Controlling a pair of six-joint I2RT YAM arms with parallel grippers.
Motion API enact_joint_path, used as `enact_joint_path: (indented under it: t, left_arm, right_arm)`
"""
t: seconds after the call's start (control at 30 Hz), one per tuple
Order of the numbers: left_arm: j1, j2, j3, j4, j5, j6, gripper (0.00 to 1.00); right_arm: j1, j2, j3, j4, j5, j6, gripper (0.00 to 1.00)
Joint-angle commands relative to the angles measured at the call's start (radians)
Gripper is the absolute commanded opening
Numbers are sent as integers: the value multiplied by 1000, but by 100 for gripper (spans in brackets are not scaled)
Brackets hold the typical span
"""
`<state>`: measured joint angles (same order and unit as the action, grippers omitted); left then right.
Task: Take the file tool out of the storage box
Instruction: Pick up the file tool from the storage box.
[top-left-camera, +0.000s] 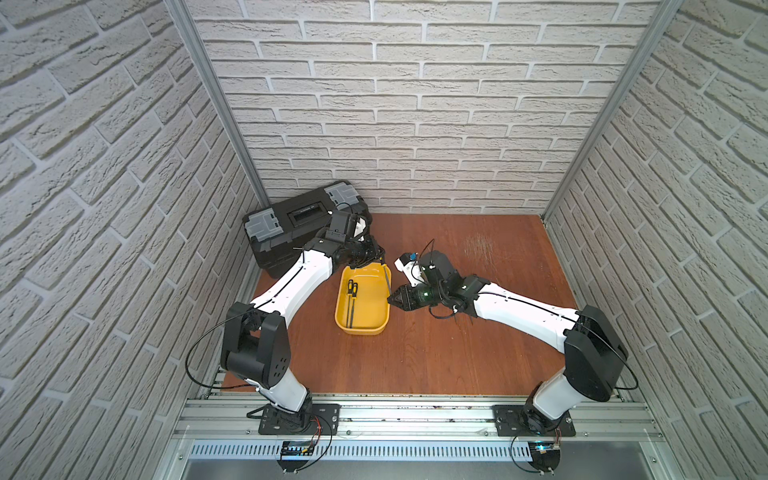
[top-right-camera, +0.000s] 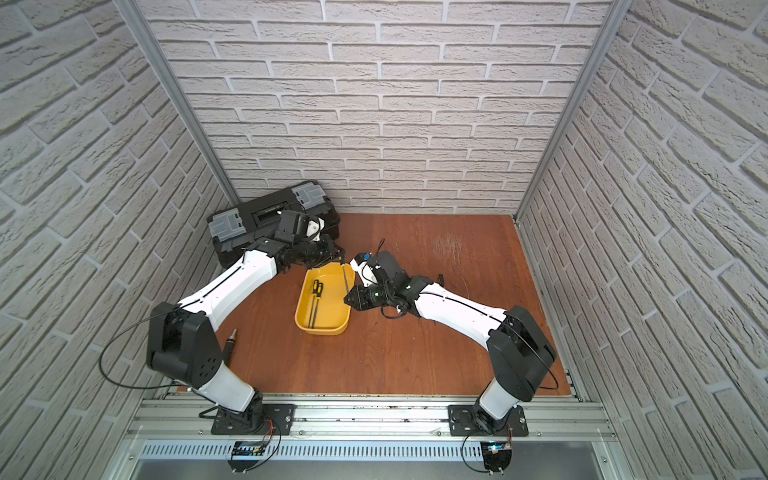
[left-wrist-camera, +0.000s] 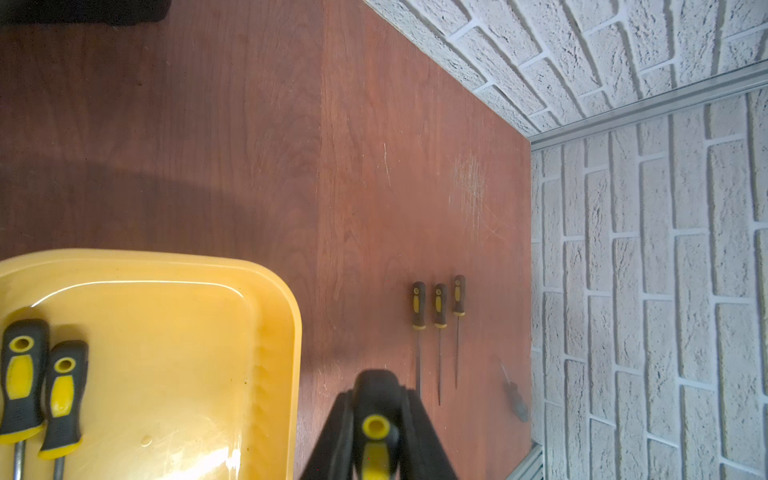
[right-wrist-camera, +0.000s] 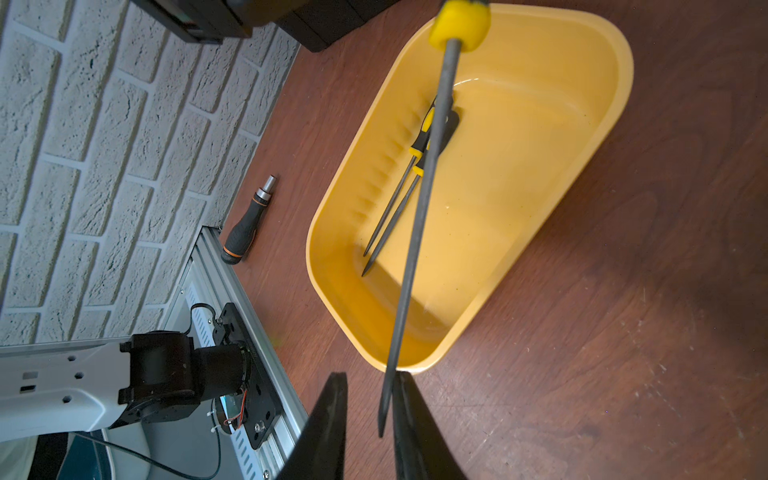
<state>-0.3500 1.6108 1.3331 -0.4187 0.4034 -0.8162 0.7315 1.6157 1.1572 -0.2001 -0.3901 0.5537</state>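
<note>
1. Gripping the file (right-wrist-camera: 419, 216) by its handle in clamped jaws, the left gripper (left-wrist-camera: 376, 399) holds it raised over the storage box (top-left-camera: 361, 330), mid-worktop, apparently for a handover.
2. The right gripper (right-wrist-camera: 370, 380) has narrow jaws around the tip, not yet clamped.
3. Two other files (top-left-camera: 352, 299) lie inside the box. The toolbox (top-left-camera: 291, 224), at the far-left corner, blocks nothing.

Top cameras: high above the near edge of the desk (top-left-camera: 457, 340), tilted down toward the back wall (top-left-camera: 415, 104). Far off, wide. Both top views take in the whole desk, left arm (top-left-camera: 291, 282) and right arm (top-left-camera: 523, 311), nearly alike.
Left wrist camera: close, low, looks past the left jaws across the desk to its far right corner.
Right wrist camera: close, looks past the right jaws to the near left corner.
All four share the yellow tray (top-left-camera: 361, 330) and the file (right-wrist-camera: 421, 208).
</note>
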Motion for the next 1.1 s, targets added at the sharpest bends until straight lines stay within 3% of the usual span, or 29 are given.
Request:
enact_joint_path:
  t: [0.0,0.37,0.53,0.73,0.87,1.07]
  left_arm:
    - [-5,-37,-11,25,8,-1,16]
    - [-4,-51,-23,34,9,-5,16]
    - [-3,-60,-26,35,9,-3,18]
    - [6,-55,-19,36,30,6,46]
    - [15,-47,6,34,62,31,74]
    - [22,-41,46,-40,63,95,93]
  right_arm:
    - [13,7,28,40,-8,3,20]
    - [18,8,25,33,11,5,3]
    - [17,8,28,22,24,5,3]
    - [17,-9,40,-50,114,-23,3]
    - [17,-27,43,-103,182,-34,3]
    - [16,-65,38,-199,324,-19,3]
